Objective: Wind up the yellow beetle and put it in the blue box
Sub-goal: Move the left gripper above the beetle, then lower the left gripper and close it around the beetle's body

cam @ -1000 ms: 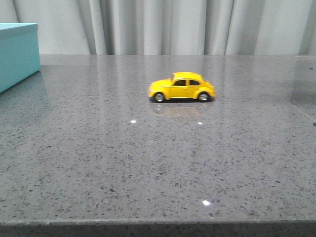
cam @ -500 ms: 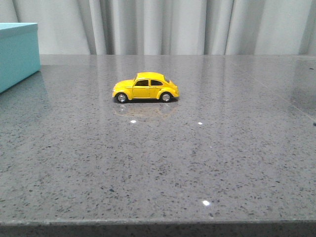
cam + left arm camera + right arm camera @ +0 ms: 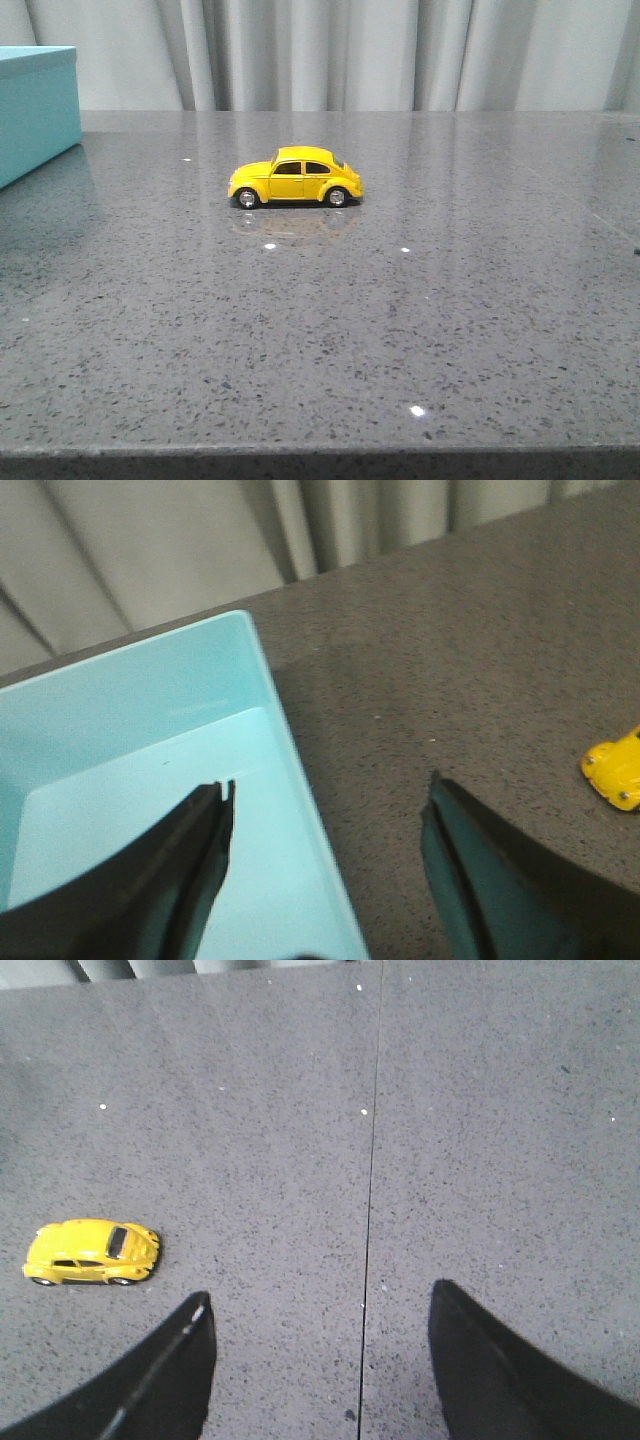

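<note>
The yellow beetle (image 3: 296, 178) stands on its wheels in the middle of the grey table, nose to the left, free of both grippers. It also shows in the right wrist view (image 3: 92, 1252) and at the edge of the left wrist view (image 3: 616, 770). The blue box (image 3: 36, 105) stands open at the far left; its inside shows in the left wrist view (image 3: 130, 750). My left gripper (image 3: 330, 800) is open and empty, above the box's near wall. My right gripper (image 3: 320, 1310) is open and empty over bare table, to the right of the beetle. Neither gripper shows in the front view.
The grey speckled table (image 3: 320, 330) has its front edge at the bottom of the front view. A thin seam (image 3: 370, 1210) runs through the tabletop under my right gripper. Grey curtains (image 3: 330, 50) hang behind the table.
The beetle rolled left across the table from about a second ago to half a second ago, then came to rest; it has barely moved since.
</note>
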